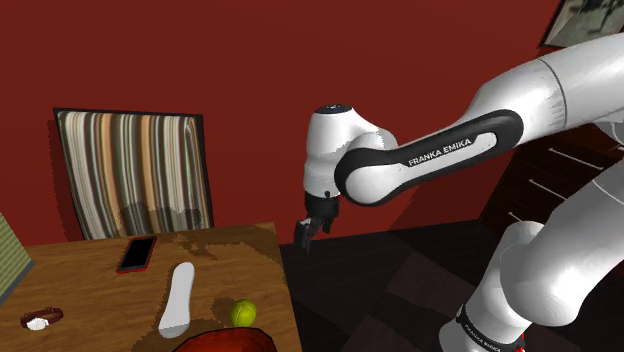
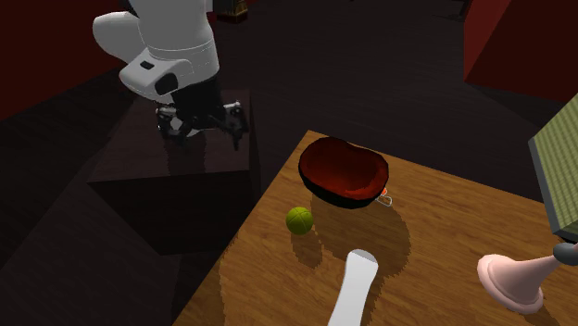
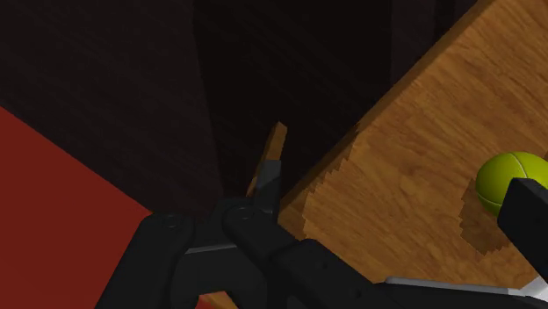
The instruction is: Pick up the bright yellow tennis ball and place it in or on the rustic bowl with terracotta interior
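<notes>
The pincer (image 1: 309, 229) hangs open and empty beyond the desk's (image 2: 445, 250) edge, over dark floor. The yellow-green ball (image 2: 298, 219) lies on the desk near that edge, close to the red-lined bowl (image 2: 345, 176). A glancing finger on approach would likely roll the ball off the edge.

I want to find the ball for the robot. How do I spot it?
Look at the wooden table. Near its edge, beside the dark red bowl and the long white strip, sits the ball. It is the only small, round, yellow-green thing.
</notes>
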Available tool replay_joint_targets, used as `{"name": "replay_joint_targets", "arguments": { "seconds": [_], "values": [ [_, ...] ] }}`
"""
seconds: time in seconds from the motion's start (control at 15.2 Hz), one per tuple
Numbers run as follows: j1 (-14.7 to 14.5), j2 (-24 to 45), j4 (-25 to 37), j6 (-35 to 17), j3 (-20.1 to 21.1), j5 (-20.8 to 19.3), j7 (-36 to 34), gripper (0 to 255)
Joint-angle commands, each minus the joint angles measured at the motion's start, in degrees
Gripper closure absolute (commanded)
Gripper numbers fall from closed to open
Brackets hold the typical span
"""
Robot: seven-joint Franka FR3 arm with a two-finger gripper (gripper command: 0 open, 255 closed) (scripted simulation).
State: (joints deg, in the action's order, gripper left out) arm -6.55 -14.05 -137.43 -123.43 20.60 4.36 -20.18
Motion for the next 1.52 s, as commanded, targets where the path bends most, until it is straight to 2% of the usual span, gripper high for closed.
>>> {"name": "replay_joint_targets", "arguments": {
  "seconds": [0.0, 0.53, 1.06, 1.45],
  "values": [
    [-0.2, 4.1, 1.7, -2.3, 1.4, -1.1, -1.8, 0],
    [-2.7, 22.0, 11.2, -9.4, 4.8, -9.4, -11.1, 0],
    [-9.4, 39.9, 25.0, -11.6, 3.3, -18.3, -18.8, 0],
    [-10.4, 42.9, 25.2, -14.4, 2.1, -19.9, -19.9, 0]
  ]
}}
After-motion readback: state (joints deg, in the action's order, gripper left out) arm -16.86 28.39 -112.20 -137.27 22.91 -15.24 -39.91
